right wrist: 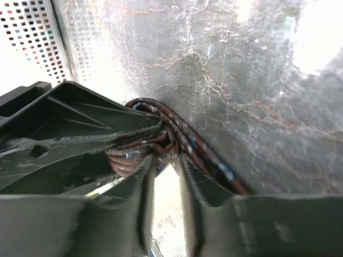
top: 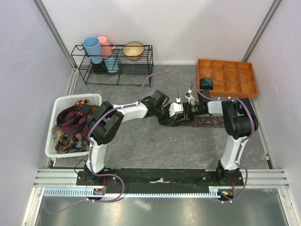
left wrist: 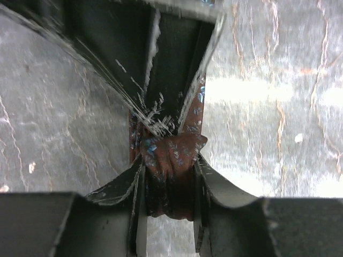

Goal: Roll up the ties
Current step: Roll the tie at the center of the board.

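Left wrist view: left claw (left wrist: 170, 166) is clamping the partly rolled maroon tie (left wrist: 171, 152); right claw (right wrist: 167, 160) is right at the roll; other ties (top: 70, 125) are waiting.

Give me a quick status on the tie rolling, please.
Left gripper clamped on rolled end of maroon tie. Right gripper slightly open beside the roll. Tail flat on table. Spare ties off left in white basket, out of the way.

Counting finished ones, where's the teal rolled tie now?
In the top view, the teal rolled tie sits in the near-left compartment of the orange tray, far right of the table, just beyond the right arm.
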{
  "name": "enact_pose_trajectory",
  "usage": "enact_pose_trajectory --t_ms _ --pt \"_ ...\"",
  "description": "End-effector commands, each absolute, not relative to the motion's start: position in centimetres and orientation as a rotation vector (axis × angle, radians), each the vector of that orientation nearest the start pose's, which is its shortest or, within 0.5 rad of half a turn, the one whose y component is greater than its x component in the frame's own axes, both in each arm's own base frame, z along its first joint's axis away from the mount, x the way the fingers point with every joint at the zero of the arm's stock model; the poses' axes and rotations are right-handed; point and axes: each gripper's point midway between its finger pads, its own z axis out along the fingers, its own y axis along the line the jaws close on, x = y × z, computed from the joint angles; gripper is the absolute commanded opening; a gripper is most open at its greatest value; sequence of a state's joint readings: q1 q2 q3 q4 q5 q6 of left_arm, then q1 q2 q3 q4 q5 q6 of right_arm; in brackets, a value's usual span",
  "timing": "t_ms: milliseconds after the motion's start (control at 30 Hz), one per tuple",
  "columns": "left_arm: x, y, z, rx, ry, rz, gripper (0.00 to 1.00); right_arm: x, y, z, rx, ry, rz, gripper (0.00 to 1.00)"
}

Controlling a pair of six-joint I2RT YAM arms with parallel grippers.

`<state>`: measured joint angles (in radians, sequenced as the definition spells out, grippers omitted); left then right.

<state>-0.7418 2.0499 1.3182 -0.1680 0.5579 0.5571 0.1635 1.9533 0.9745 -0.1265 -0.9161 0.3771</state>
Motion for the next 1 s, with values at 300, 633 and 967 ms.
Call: enact_pose_trajectory --t_ms 300,633,967 --pt "28.6 -34.1 -0.3 1.855 1.961 -0.610 0.06 31.3 22.1 6.6 -0.078 2.511 1.481 0.50" --pt "28.7 -34.6 -0.2 1.854 1.960 -0.632 0.11 31.9 24.1 4.3 -0.021 2.512 1.516 0.42" --pt "28.2 -34.8 0.6 1.858 1.928 -0.678 0.37 31.3 22.4 0.6 -0.023 2.661 1.337 0.00"
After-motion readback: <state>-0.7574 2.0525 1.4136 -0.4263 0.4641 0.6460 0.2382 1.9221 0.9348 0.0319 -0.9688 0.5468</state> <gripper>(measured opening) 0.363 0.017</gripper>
